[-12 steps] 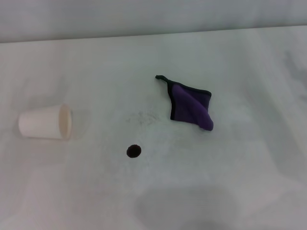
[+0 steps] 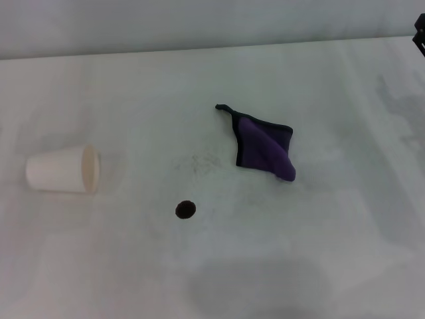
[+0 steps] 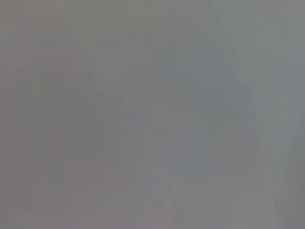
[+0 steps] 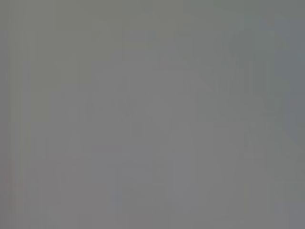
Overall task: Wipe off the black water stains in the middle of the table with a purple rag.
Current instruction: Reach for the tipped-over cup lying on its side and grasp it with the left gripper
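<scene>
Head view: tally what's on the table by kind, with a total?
Purple rag: 1
Black water stains: 1 small round spot
White paper cup: 1, lying on its side
Faint grey speckled smudge: 1
Total: 4 on the table
A dark bit of the right arm shows at the edge, off the count.

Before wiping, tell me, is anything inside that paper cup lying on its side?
The paper cup lies tipped on the table, mouth facing the black spot. The opening is seen nearly edge-on, so its inside cannot be judged.

only a dark sliver of the right gripper (image 2: 420, 34) shows, cut off at the edge; both wrist views are featureless grey.
</scene>
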`<move>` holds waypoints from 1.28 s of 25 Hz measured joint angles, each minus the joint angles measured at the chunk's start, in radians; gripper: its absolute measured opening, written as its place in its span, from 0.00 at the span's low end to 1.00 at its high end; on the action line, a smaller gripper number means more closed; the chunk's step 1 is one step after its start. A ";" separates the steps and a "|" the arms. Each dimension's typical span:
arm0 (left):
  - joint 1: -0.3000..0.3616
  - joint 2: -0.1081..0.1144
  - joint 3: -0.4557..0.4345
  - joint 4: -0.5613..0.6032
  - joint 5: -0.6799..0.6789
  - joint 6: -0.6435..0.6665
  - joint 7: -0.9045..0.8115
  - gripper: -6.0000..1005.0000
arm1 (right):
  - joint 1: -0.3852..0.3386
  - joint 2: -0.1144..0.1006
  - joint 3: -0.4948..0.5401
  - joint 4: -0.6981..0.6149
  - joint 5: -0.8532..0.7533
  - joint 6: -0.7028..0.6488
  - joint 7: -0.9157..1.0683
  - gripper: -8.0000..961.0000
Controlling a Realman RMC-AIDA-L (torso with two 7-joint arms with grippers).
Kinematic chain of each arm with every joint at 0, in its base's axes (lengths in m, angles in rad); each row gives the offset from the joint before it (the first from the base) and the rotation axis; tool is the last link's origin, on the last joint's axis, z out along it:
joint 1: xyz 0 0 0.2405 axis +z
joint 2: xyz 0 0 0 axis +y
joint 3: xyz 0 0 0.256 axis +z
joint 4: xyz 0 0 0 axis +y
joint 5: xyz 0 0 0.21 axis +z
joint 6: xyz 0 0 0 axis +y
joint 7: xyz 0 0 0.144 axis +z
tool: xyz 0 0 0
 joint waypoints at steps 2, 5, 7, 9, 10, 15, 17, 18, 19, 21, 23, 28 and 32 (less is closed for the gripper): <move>0.003 -0.002 0.001 -0.003 0.000 0.000 0.000 0.88 | 0.000 -0.001 0.000 0.001 0.000 0.001 0.001 0.86; 0.006 -0.009 -0.008 -0.021 -0.021 -0.004 0.000 0.88 | 0.002 -0.001 0.000 0.003 0.000 0.002 0.002 0.86; 0.003 -0.012 -0.012 -0.040 -0.041 -0.008 -0.001 0.88 | 0.007 -0.001 -0.001 0.003 0.000 0.002 0.003 0.86; -0.003 -0.009 -0.010 -0.041 -0.044 -0.010 -0.021 0.88 | 0.011 0.000 -0.002 0.003 0.000 0.002 0.003 0.86; -0.009 -0.004 -0.008 -0.035 -0.033 -0.006 -0.056 0.88 | 0.012 0.000 -0.003 0.004 0.000 0.001 0.004 0.86; -0.033 0.076 -0.004 0.054 0.175 0.032 -0.409 0.88 | 0.013 0.000 -0.004 0.004 -0.001 0.001 0.045 0.86; -0.045 0.119 -0.004 0.102 0.287 0.034 -0.547 0.88 | 0.012 0.000 -0.002 0.004 0.003 0.001 0.061 0.86; -0.047 0.131 -0.005 0.129 0.327 0.029 -0.589 0.88 | 0.010 0.000 0.000 0.004 0.006 0.003 0.070 0.86; -0.049 0.141 -0.004 0.159 0.372 0.024 -0.629 0.88 | 0.007 0.000 0.003 0.004 0.009 0.009 0.084 0.86; -0.049 0.158 -0.004 0.239 0.486 0.016 -0.719 0.88 | 0.002 0.001 0.006 0.004 0.022 0.024 0.112 0.86; -0.057 0.178 -0.004 0.321 0.625 0.008 -0.830 0.88 | 0.003 0.003 0.007 0.004 0.038 0.036 0.130 0.86; -0.121 0.229 -0.012 0.453 0.932 -0.106 -1.023 0.88 | 0.020 -0.003 0.006 0.004 0.044 0.008 0.143 0.86; -0.163 0.258 -0.015 0.524 1.046 -0.196 -1.108 0.88 | 0.034 -0.006 0.002 0.004 0.040 -0.010 0.145 0.86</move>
